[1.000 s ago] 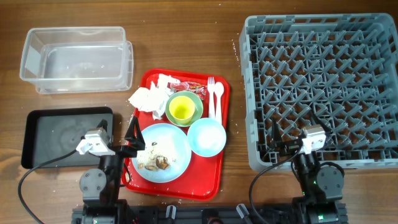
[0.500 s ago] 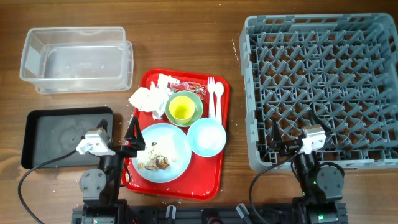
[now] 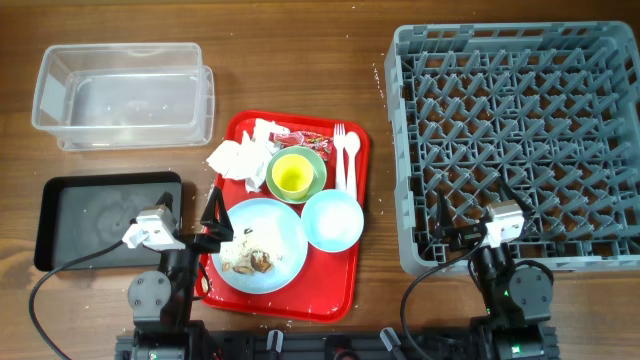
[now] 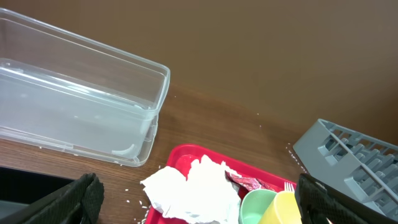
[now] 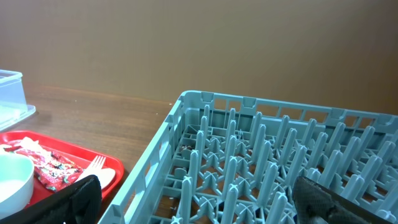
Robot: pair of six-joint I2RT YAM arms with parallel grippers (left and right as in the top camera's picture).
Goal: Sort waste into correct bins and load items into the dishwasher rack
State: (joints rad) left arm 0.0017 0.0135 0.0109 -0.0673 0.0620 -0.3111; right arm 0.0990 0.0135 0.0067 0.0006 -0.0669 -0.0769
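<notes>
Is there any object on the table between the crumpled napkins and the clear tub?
Nothing visible. The napkins lie on the far left corner of the red tray, spilling over its edge, and the clear tub stands just beyond, further left. Only bare table shows between them.

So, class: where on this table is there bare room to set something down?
Bare wood lies between the tub and the rack, above the red tray; a narrower strip separates red tray and rack. Tub and black tray hold nothing. The red tray is crowded: dishes, cutlery, napkins.
</notes>
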